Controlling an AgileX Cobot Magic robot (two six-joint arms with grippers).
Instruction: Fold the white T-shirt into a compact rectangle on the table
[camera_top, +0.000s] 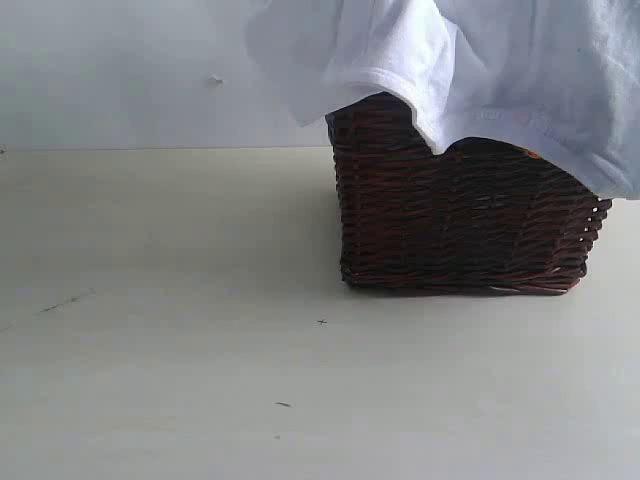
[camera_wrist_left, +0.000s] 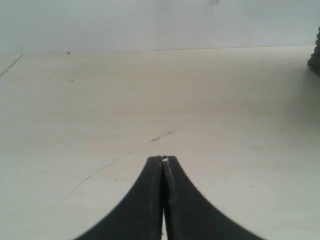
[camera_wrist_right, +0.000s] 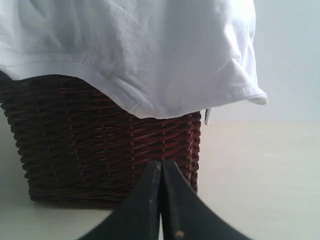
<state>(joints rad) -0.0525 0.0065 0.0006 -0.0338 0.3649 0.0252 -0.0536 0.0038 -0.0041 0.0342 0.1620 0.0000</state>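
My left pincer is pressed fully together on nothing, pointing across the desk. My right pincer is the same (empty too), facing the dark wicker basket. The white T-shirt drapes over that basket's rim, its hem hanging down the sides.

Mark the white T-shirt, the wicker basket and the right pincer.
white T-shirt (camera_top: 390, 50): exterior view, on the fabric draped over the basket's rim.
wicker basket (camera_top: 460, 225): exterior view, middle of its woven side wall.
right pincer (camera_wrist_right: 161, 163): right wrist view, where its shut tips meet.
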